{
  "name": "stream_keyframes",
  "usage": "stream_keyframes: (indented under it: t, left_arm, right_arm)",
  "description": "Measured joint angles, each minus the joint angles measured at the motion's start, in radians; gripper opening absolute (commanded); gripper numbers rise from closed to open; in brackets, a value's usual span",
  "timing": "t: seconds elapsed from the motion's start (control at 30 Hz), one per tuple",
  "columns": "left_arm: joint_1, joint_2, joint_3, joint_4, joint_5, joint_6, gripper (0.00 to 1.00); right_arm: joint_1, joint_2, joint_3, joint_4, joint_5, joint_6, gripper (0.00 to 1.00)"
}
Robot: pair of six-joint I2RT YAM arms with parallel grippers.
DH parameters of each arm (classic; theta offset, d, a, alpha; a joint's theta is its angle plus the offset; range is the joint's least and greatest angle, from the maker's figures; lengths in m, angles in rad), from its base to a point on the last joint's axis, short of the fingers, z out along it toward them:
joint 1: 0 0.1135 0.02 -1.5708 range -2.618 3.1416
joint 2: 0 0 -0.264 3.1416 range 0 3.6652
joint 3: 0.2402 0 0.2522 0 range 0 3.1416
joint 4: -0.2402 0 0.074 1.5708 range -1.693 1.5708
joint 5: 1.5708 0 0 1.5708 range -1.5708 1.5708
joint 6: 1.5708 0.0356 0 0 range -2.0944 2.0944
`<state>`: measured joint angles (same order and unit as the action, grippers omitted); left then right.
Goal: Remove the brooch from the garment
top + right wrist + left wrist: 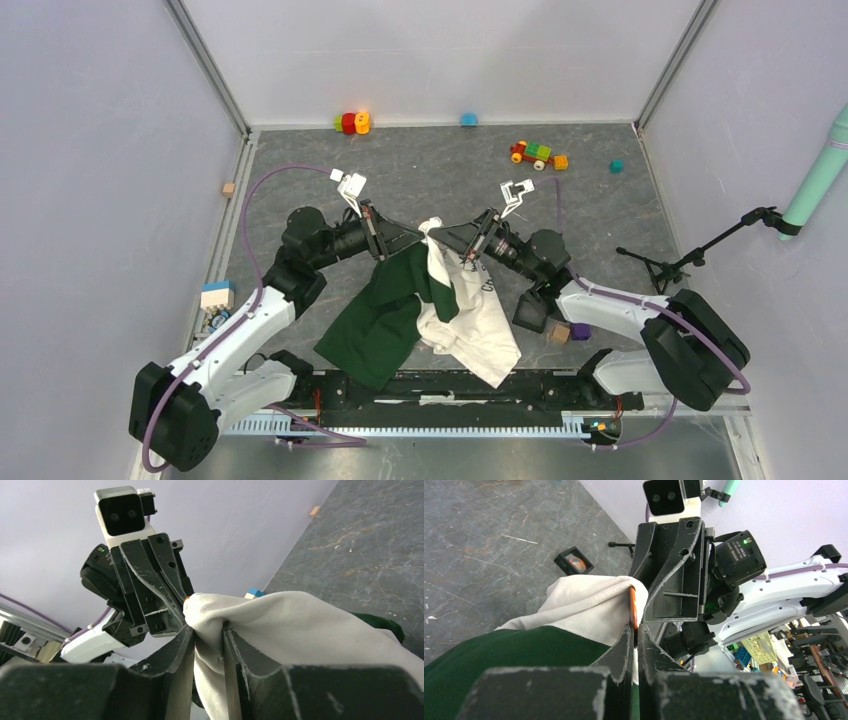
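The garment (400, 310) hangs from both grippers above the table, dark green on the left and cream-white on the right. My left gripper (418, 238) is shut on the brooch (633, 606), a thin orange disc seen edge-on at its fingertips in the left wrist view, against the cream fabric (589, 605). My right gripper (443, 236) is closing on a fold of the cream fabric (280, 625), tip to tip with the left one. In the right wrist view a speck of the orange brooch (186, 598) shows between the left gripper's fingers (165, 587) and the cloth.
Toys lie along the back: a red-orange-green toy (352, 122), a blue block (468, 119), a toy train (538, 155), a teal block (616, 166). A tan cube (557, 333) and a purple cube (580, 331) sit by the right arm. A small tripod (690, 258) stands at the right.
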<state>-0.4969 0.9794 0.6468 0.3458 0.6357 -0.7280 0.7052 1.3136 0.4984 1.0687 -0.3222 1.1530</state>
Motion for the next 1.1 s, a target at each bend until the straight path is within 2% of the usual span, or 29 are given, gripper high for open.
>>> stream_keyframes:
  t: [0.17, 0.9, 0.97, 1.1]
  left_arm:
    - [0.010, 0.002, 0.000, -0.025, -0.002, 0.027, 0.02]
    - [0.015, 0.005, 0.089, -0.297, -0.027, 0.154, 0.02]
    - [0.015, 0.008, 0.102, -0.319, -0.031, 0.165, 0.02]
    - [0.015, 0.013, 0.122, -0.361, -0.031, 0.178, 0.02]
  right_arm:
    - [0.002, 0.008, 0.026, -0.063, -0.005, -0.029, 0.25]
    - [0.002, 0.003, 0.093, -0.263, -0.074, -0.155, 0.23]
    - [0.002, 0.003, 0.105, -0.285, -0.081, -0.168, 0.23]
    - [0.002, 0.003, 0.110, -0.300, -0.097, -0.187, 0.30]
